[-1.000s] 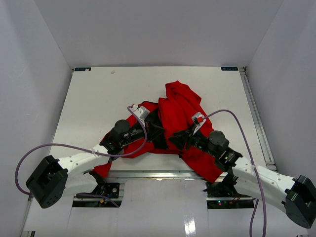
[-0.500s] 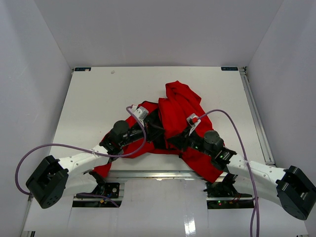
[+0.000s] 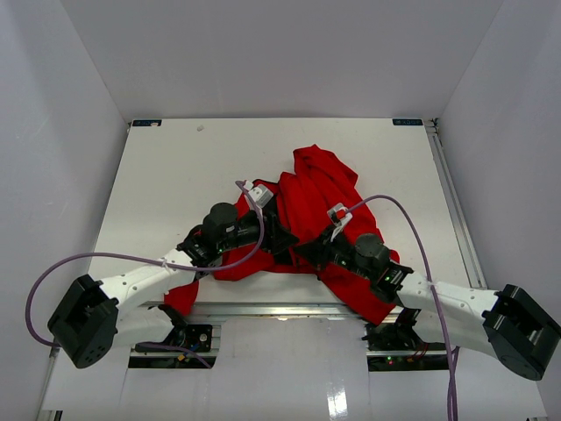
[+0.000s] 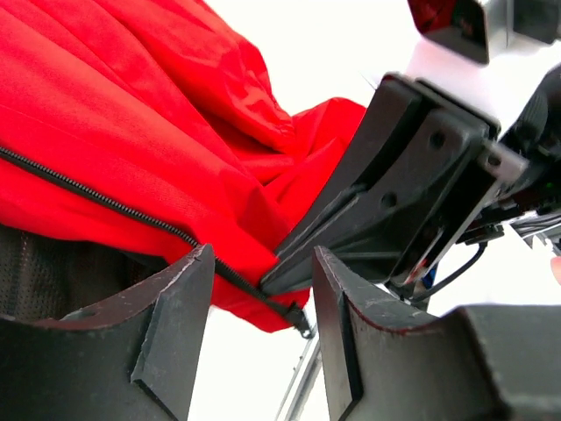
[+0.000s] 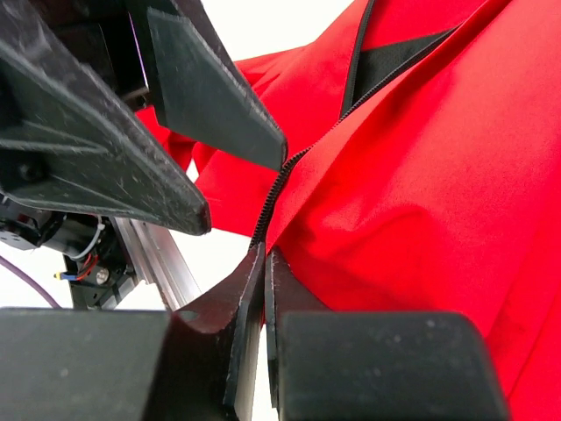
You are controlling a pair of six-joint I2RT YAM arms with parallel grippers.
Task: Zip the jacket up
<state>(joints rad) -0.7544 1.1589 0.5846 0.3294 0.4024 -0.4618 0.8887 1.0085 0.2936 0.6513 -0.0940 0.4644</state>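
Observation:
The red jacket (image 3: 317, 186) lies crumpled mid-table, its hem hanging over the near edge. In the right wrist view, my right gripper (image 5: 266, 254) is shut on the jacket's (image 5: 421, 175) front edge, just where the dark zipper (image 5: 279, 189) reaches its bottom end. In the left wrist view, my left gripper (image 4: 263, 254) is open, and the zipper (image 4: 96, 200) runs across the gap without touching either finger. The right gripper's black fingers (image 4: 386, 202) show just beyond, pinching the fabric. Seen from above, both grippers meet at the jacket's lower middle, left (image 3: 279, 230) and right (image 3: 303, 250).
A metal rail (image 3: 280, 309) runs along the table's (image 3: 175, 167) near edge, under the jacket's hanging hem. Purple cables (image 3: 105, 260) loop from both arms. White walls close in the table on three sides.
My right gripper has moved left and shut on the jacket's zipper edge. My left gripper has opened and let go of the fabric.

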